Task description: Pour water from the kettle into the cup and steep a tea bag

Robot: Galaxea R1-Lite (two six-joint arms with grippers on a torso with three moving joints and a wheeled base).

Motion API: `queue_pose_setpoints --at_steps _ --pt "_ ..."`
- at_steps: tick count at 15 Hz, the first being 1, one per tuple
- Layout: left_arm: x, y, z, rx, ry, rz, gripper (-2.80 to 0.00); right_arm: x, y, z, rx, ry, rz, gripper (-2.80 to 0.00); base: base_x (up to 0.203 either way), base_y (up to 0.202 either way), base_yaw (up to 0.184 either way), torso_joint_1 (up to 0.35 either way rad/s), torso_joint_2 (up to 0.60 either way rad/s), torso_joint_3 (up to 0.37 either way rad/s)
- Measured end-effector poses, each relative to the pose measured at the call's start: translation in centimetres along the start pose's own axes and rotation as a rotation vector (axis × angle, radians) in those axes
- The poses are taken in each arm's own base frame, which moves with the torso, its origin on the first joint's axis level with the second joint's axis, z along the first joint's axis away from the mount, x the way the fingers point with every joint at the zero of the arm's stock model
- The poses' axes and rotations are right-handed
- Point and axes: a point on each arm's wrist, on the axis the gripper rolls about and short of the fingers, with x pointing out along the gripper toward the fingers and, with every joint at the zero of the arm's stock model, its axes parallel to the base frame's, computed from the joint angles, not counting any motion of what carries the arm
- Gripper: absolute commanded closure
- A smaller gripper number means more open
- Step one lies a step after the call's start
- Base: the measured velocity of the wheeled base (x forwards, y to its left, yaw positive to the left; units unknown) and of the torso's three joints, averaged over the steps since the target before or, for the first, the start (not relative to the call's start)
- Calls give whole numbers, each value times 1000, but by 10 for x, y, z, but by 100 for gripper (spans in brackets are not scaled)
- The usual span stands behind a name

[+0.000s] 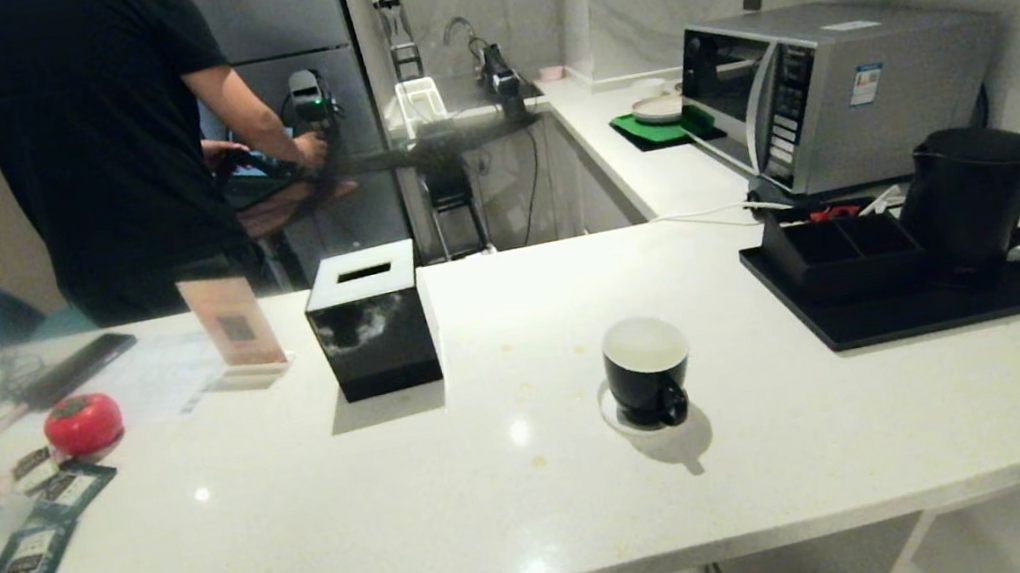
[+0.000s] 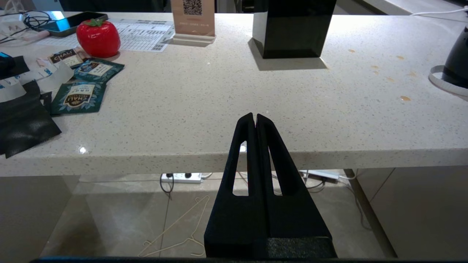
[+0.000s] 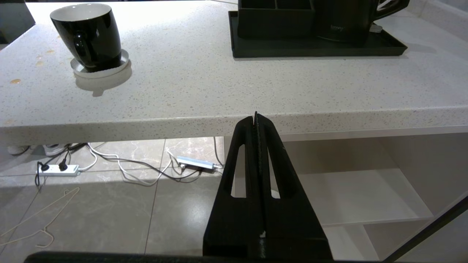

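The surface point(image 1: 797, 446) was pale speckled stone, polished enough to catch the lights. The kettle point(image 1: 971, 192) looked like matt black plastic, as did the tray point(image 1: 928, 310) under it. The cup point(image 1: 650, 377) was glossy black ceramic, white inside, on a white saucer point(image 3: 122, 64). The tissue box point(image 1: 371, 322) had a shiny black face. The microwave point(image 1: 835, 91) was brushed grey metal. Each claw, left point(image 2: 255, 116) and right point(image 3: 255, 117), was matt black plastic. The floor point(image 3: 109, 204) was glossy grey tile.
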Motion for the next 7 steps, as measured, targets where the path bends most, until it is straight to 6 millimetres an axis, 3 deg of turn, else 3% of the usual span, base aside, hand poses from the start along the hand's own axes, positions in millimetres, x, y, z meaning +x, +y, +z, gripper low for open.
queue_pose_setpoints --at_steps 7 --pt "0 0 0 0 0 0 0 0 0 0 12 -2 0 0 0 0 0 0 0 0"
